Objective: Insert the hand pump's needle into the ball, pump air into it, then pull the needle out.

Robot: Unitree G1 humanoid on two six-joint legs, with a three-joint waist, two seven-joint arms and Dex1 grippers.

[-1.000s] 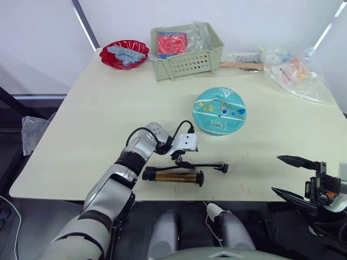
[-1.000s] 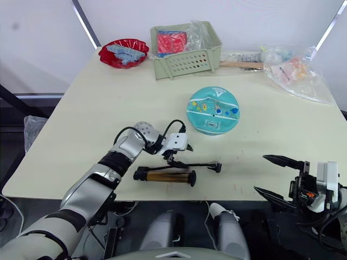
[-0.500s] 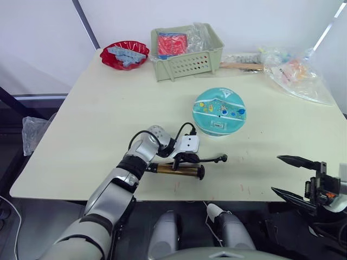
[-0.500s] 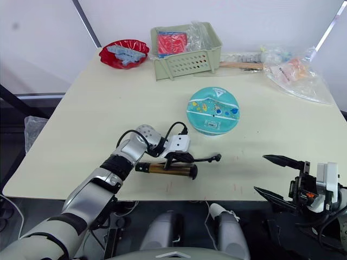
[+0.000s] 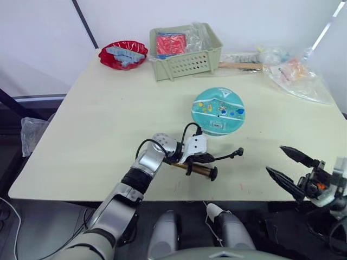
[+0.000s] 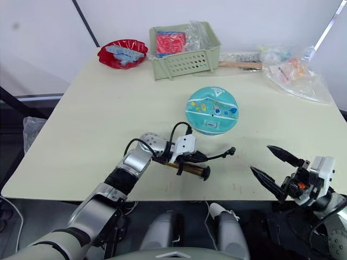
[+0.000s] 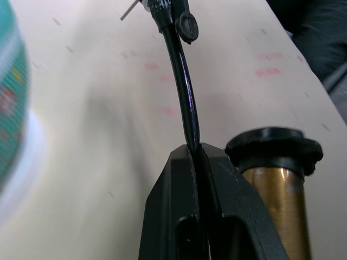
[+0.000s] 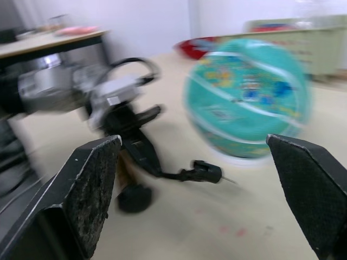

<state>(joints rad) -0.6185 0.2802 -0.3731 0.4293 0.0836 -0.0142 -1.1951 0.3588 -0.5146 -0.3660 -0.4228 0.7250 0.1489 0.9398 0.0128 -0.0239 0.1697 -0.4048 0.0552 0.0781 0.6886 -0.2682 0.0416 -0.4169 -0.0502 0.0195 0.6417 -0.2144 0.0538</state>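
Observation:
The teal ball point(image 5: 218, 111) rests on the table, right of centre. My left gripper point(image 5: 203, 157) is shut on the thin black hose point(image 7: 186, 97) of the hand pump, just in front of the ball. The pump's bronze barrel point(image 5: 198, 169) slants beneath the gripper, and its black end cap point(image 7: 274, 147) sits beside the fingers. The hose's black fitting point(image 5: 237, 152) sticks out to the right, with the thin needle point(image 7: 130, 10) at its tip clear of the ball. My right gripper point(image 5: 290, 168) is open and empty off the table's front right edge, pointing toward the ball point(image 8: 246, 97).
A green basket point(image 5: 187, 54) with red packets stands at the back centre, with a red bowl point(image 5: 123, 54) to its left. Plastic bags point(image 5: 295, 73) lie at the back right. The table's front edge point(image 5: 162, 197) runs just in front of the pump.
My left gripper closed on the hose and carried the pump rightward, nearer the ball. The barrel now slants. My right gripper shifted slightly inward and tilted.

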